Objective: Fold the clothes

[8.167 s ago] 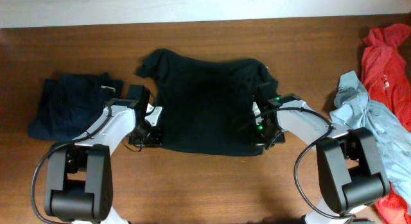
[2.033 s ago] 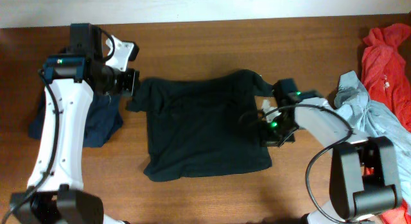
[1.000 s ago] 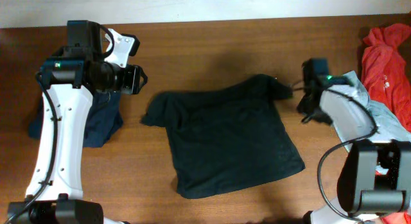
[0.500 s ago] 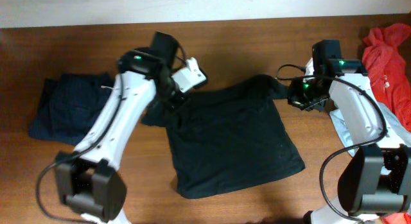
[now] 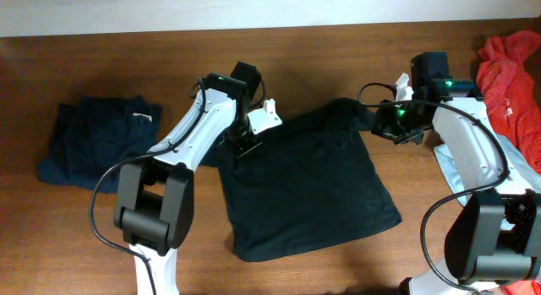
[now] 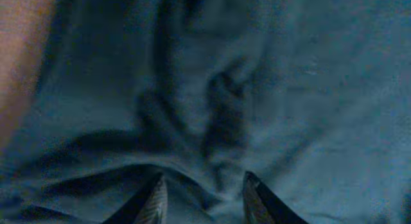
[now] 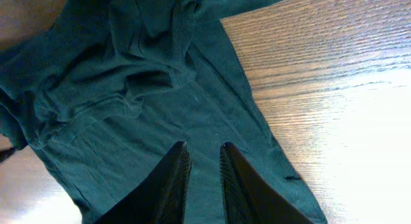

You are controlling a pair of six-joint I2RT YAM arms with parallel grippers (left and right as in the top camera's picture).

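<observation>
Wooden table (image 5: 296, 67), one garment folded, one in work, two waiting.
From the left: a folded navy garment (image 5: 93, 139) lies finished. The left gripper (image 6: 204, 179), jaws apart, hovers over wrinkled cloth of the dark T-shirt (image 5: 304, 185), which lies spread and unfolded mid-table. The right gripper (image 7: 203, 147), jaws narrowly apart, holds nothing above the shirt's other sleeve. A pale blue garment (image 5: 469, 130) and a red garment (image 5: 507, 71) wait at far right. Judged about a quarter done.
</observation>
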